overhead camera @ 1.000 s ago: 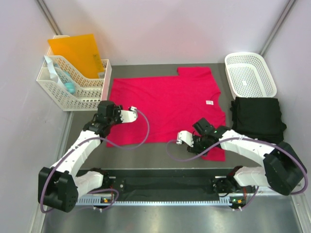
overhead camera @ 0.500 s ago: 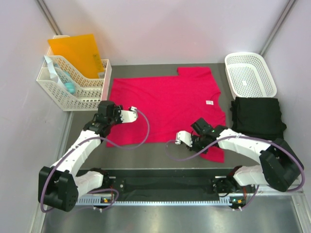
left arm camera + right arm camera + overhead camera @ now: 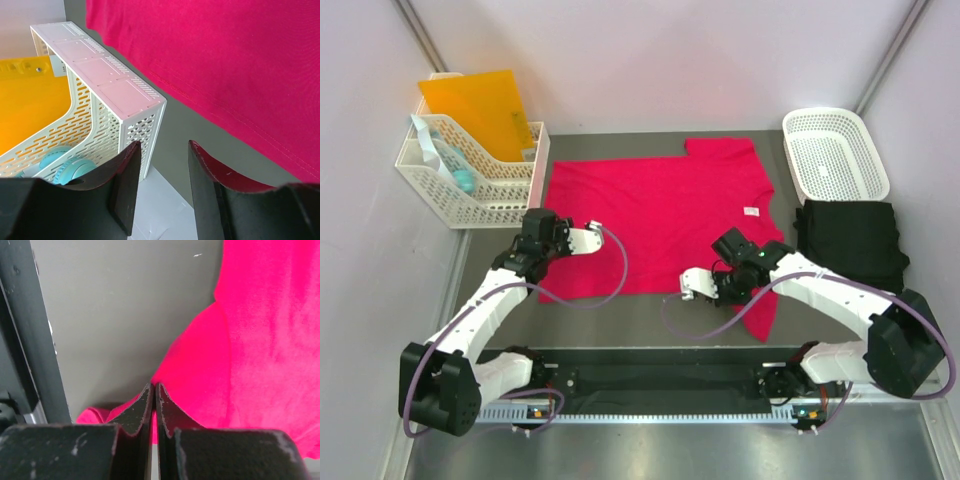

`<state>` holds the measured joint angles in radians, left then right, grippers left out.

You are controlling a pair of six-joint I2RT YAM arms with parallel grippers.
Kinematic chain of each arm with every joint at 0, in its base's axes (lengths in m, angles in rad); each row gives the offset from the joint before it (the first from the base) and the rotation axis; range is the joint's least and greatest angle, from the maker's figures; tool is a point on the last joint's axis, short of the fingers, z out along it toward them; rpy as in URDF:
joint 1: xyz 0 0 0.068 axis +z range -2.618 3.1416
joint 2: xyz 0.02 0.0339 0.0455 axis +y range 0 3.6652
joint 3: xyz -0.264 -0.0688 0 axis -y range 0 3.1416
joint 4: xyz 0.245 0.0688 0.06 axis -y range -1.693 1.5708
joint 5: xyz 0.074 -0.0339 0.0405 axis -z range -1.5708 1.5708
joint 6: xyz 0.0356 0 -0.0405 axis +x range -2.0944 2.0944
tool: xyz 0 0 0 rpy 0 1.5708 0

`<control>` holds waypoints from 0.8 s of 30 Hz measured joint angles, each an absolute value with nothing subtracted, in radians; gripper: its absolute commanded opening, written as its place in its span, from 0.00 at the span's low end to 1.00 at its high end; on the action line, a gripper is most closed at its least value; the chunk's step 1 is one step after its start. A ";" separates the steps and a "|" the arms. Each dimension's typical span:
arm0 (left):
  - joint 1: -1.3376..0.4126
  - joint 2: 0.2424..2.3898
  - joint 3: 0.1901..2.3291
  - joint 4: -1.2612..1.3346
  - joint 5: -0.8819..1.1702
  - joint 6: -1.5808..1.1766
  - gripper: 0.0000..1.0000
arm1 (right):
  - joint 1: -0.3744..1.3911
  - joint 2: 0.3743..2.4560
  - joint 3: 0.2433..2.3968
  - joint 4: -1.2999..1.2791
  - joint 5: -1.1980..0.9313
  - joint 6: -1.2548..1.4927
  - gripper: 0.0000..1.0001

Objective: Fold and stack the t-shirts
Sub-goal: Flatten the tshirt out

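The red t-shirt (image 3: 660,210) lies spread flat in the middle of the desk (image 3: 640,312). Its long axis runs left to right: the hem (image 3: 220,110) faces the left side and the collar, with its small white neck label (image 3: 752,211), faces right. One sleeve points to the far edge. The near sleeve (image 3: 762,312) sits bunched and narrow at the shirt's near right corner.

The right claw (image 3: 153,387) is over that corner. Its fingers are pressed together on a fold of red cloth (the wrist view shows red on both sides of the closed tips).

The left claw (image 3: 164,147) is at the opposite end, just beside the middle of the hem. Its fingers are spread, with bare desk and the organiser's corner showing between them. The hem runs diagonally above and to the right of the tips, and the slotted white organiser (image 3: 115,90) stands to their left.

The black t-shirt (image 3: 850,245) lies folded into a compact block at the right of the desk. It is beside the red shirt's collar and just in front of the white basket (image 3: 835,150).
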<state>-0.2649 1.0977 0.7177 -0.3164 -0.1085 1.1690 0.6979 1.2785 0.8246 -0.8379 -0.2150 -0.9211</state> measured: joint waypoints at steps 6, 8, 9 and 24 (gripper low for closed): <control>-0.265 1.098 0.718 -0.316 -0.101 1.168 0.48 | 0.690 1.279 0.826 -0.852 -0.191 -0.986 0.22; -0.265 1.098 0.717 -0.316 -0.098 1.168 0.48 | 0.686 1.279 0.826 -0.848 -0.175 -0.994 0.35; -0.266 1.098 0.717 -0.317 -0.097 1.168 0.48 | 0.684 1.281 0.826 -0.842 -0.163 -0.996 0.38; -0.266 1.086 0.693 -0.318 -0.094 1.151 0.48 | 0.684 1.234 0.822 -0.663 0.011 -1.021 0.33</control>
